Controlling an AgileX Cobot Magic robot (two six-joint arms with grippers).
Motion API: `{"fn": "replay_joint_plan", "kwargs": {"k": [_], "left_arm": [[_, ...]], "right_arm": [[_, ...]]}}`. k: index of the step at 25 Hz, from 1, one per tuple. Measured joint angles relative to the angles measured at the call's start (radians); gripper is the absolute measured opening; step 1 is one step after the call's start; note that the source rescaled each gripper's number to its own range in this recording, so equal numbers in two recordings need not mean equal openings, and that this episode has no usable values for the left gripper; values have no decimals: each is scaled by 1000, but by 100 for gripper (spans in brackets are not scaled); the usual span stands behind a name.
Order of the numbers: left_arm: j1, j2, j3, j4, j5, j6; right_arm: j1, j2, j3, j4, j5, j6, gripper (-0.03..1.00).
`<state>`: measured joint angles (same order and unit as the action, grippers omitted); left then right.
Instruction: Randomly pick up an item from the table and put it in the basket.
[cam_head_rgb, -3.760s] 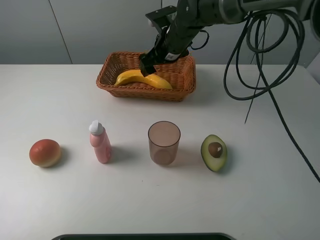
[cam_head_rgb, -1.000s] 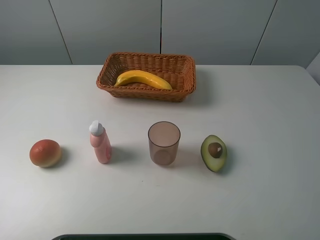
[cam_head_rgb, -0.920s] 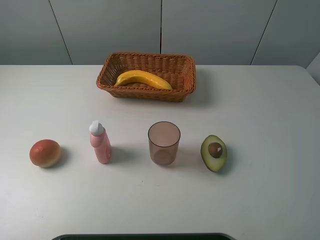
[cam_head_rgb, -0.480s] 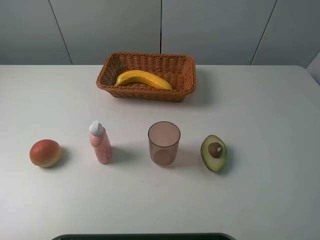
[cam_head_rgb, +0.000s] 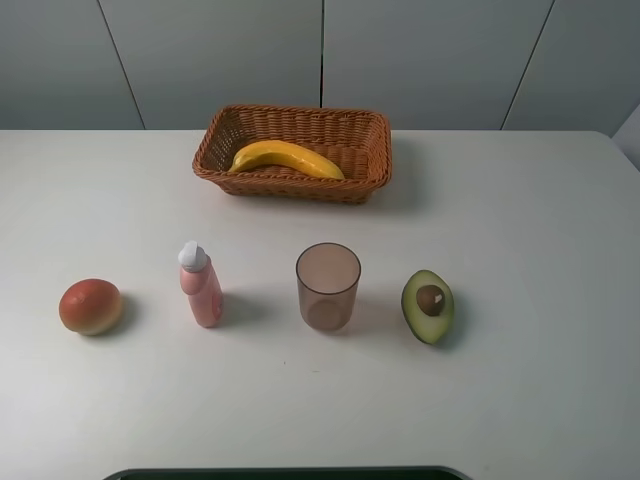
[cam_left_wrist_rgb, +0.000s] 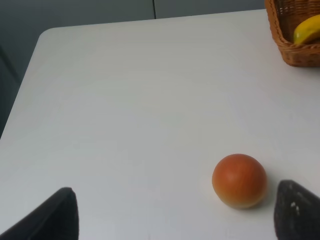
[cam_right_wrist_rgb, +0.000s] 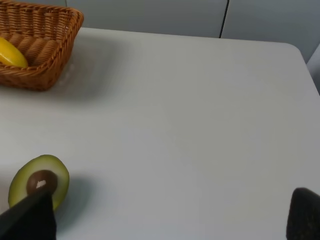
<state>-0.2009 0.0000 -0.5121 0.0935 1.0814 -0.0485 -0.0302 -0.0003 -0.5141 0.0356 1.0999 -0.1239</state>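
Both claws are out of the high view now, whereas a few seconds ago the right arm reached in from the far right with its claw down in the basket at the banana. In the left wrist view the left claw (cam_left_wrist_rgb: 175, 212) shows only two dark fingertips (cam_left_wrist_rgb: 60, 212) set far apart, spread wide with only the orange-red fruit on the surface between them. The right claw (cam_right_wrist_rgb: 170, 215) looks the same in its own wrist view, tips wide apart and holding nothing, one tip overlapping the near edge of the avocado half.

Nearest on the white surface (cam_head_rgb: 520, 230) stands a row of four things, unmoved over the last second: an orange-red fruit (cam_head_rgb: 90, 306) at the far left, a pink bottle (cam_head_rgb: 201, 285) with a white cap standing upright, a translucent brownish cup (cam_head_rgb: 327, 286) in the middle, and the avocado half (cam_head_rgb: 428, 305) lying cut face up with its pit showing.

Farther back, well apart from the row, sits the wicker basket (cam_head_rgb: 365, 165). The banana (cam_head_rgb: 286, 158) lies inside it along the near wall, free of any claw, exactly where it lay a second ago.
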Motion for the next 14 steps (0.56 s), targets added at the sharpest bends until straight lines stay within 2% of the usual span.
{"fn": "replay_joint_plan", "kwargs": {"k": [14], "left_arm": [[0,0,0,0,0,2]], "right_arm": [[0,0,0,0,0,0,100]]}}
